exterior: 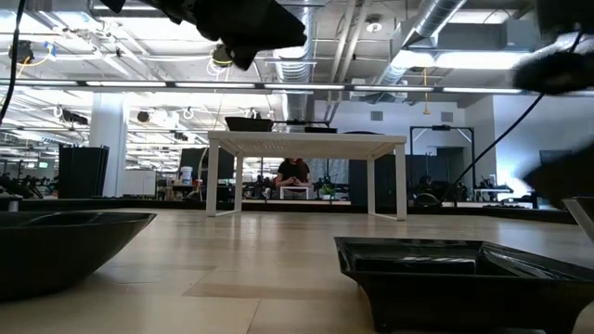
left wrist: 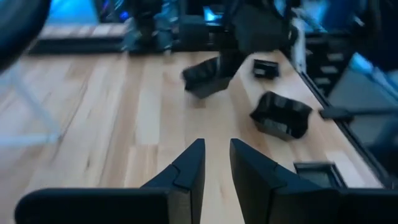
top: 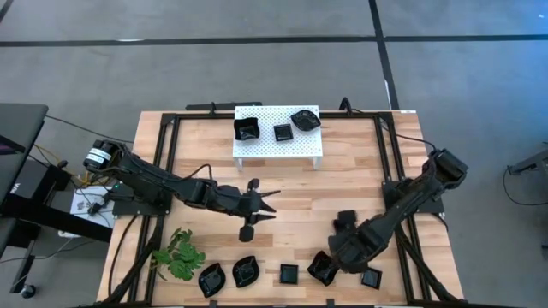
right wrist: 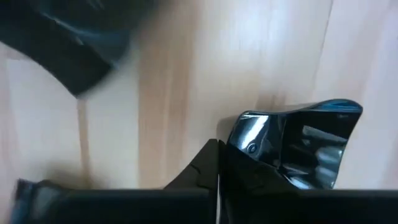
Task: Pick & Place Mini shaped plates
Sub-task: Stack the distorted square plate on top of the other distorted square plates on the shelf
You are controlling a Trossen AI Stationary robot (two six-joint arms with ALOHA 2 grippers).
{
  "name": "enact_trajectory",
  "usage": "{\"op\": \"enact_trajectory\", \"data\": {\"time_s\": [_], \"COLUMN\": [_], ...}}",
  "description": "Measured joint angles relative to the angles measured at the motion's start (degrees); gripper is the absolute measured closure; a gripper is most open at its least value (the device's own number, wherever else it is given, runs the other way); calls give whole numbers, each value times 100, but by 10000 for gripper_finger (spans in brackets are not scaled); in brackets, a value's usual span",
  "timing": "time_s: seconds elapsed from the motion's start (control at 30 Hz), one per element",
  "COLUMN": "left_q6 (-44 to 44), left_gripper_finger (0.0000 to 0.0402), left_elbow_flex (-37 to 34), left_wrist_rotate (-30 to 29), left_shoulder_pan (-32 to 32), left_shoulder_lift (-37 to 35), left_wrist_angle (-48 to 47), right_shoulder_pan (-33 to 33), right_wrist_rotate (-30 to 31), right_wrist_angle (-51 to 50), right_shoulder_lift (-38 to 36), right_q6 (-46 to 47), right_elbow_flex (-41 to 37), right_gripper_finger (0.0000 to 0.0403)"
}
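The right gripper (top: 346, 241) sat at the table's five o'clock edge, its fingers clamped on the rim of a glossy black wavy-edged plate (right wrist: 292, 146), tilted up off the wood. More black dishes (top: 244, 272) lay in a row along six o'clock; three sat on the white platform (top: 279, 145) at twelve. The left gripper (top: 264, 204) hung mid-table, fingers slightly parted, holding nothing.

This was a large open-plan lab or industrial office: the light wooden table (top: 274, 192) stood on grey concrete floor (top: 257, 68), while exposed silver ducts (exterior: 436, 23), strip lights and distant desks filled the far room.
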Motion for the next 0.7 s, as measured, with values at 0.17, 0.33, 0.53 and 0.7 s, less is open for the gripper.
{"op": "enact_trajectory", "data": {"time_s": [0.17,0.33,0.53,0.7], "left_q6": [1170,1461,1450,1450], "left_gripper_finger": [325,325,325,303], "left_elbow_flex": [0,0,7,7], "left_wrist_rotate": [397,503,508,522], "left_shoulder_pan": [-4,2,4,77], "left_shoulder_lift": [0,4,260,622], "left_wrist_angle": [323,387,471,563], "right_shoulder_pan": [-102,-516,-1250,-1734], "right_wrist_rotate": [895,1003,980,947], "right_wrist_angle": [692,1503,1854,2008], "right_shoulder_lift": [8,15,20,20], "right_q6": [-3308,-5572,-6426,-6983], "right_elbow_flex": [189,189,189,189], "right_gripper_finger": [401,401,401,401]}}
